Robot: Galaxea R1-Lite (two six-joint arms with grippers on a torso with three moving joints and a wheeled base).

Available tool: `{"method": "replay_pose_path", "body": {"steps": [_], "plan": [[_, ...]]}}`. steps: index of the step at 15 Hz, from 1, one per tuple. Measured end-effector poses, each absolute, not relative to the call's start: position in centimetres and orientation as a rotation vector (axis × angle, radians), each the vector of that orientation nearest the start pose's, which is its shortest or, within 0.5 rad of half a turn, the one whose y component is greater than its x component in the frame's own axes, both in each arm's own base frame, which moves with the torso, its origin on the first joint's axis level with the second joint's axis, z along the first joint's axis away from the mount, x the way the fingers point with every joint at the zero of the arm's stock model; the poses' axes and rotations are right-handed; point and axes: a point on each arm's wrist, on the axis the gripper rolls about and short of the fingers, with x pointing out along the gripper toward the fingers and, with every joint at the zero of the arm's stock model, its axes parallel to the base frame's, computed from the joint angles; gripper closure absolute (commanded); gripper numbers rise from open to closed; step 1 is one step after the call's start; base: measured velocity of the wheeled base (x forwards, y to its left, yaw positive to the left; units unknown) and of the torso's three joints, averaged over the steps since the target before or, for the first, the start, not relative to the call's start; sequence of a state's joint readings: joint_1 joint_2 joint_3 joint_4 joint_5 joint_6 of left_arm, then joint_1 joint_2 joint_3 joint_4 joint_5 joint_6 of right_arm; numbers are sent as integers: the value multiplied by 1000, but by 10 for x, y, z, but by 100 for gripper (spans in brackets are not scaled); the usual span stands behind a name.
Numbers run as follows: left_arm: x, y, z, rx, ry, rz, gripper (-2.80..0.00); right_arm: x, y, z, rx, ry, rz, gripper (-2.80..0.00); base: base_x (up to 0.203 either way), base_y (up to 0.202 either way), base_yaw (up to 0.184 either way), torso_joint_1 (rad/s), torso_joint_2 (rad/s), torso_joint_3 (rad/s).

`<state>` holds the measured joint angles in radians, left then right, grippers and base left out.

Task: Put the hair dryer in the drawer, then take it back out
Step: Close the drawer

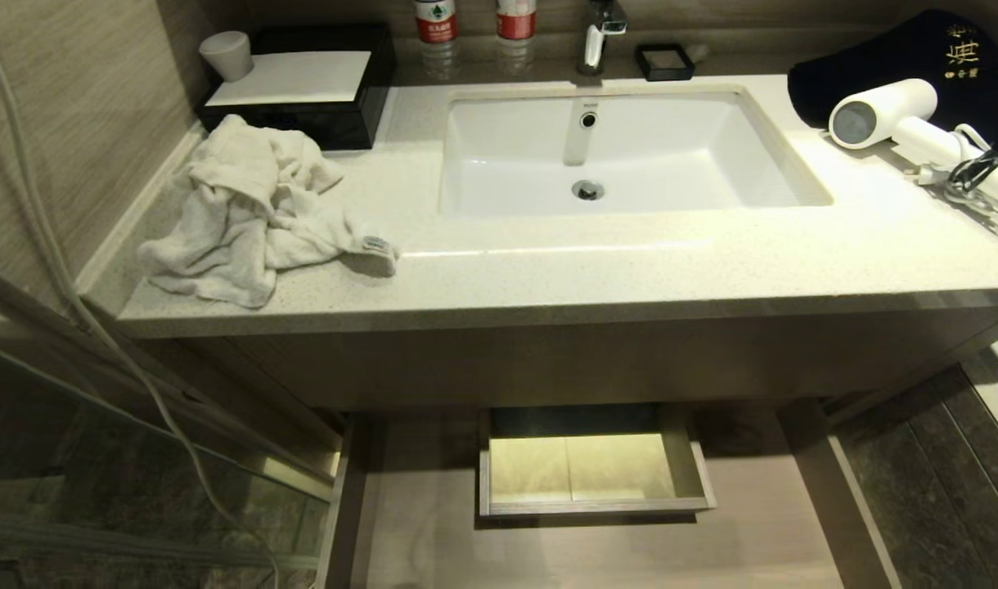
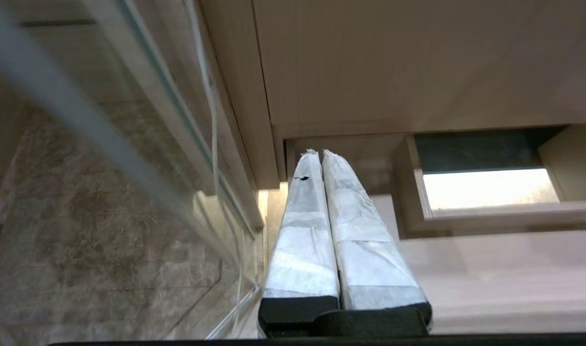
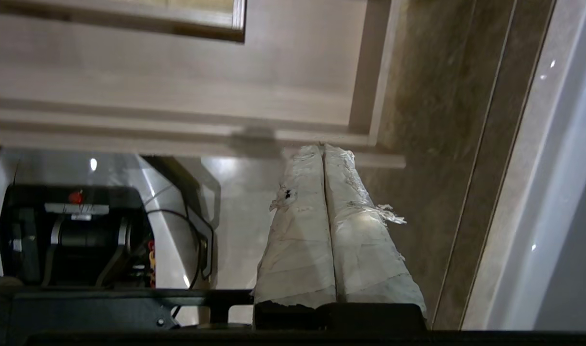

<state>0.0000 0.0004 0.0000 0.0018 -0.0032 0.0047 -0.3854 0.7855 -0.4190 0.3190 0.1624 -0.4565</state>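
**Vanity counter and its load**

The pale speckled countertop holds an inset white sink. At its left lies a crumpled white towel beside a black box; at the right, the hair dryer rests against what may be a dark cloth bag

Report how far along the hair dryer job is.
Done: the drawer under the counter stands open and holds no dryer. In hand: nothing; the left gripper and right gripper are both shut and empty, down beside the cabinet. Left: the hair dryer lies on the countertop, so either stowing or nothing remains.
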Motion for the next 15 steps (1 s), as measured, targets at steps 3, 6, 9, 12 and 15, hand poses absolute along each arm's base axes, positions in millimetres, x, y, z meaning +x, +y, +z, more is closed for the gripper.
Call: {"method": "replay_pose_path", "body": {"steps": [3,6,9,12,15], "plan": [[-23,0,75,4,2,-3,0,47,-15,146,-256,680,-54,0,0,0,0,-363,116,-238],[-23,0,75,4,2,-3,0,46,-14,146,-264,663,-51,0,0,0,0,-340,78,-257],[-23,0,75,5,2,-3,0,45,-13,145,-266,662,-48,0,0,0,0,-331,44,-284],[-23,0,75,4,3,-3,0,47,-13,144,-274,652,-36,0,0,0,0,-305,358,50],[-23,0,75,5,2,-3,0,48,-13,143,-272,668,-20,0,0,0,0,-278,530,240]]}}
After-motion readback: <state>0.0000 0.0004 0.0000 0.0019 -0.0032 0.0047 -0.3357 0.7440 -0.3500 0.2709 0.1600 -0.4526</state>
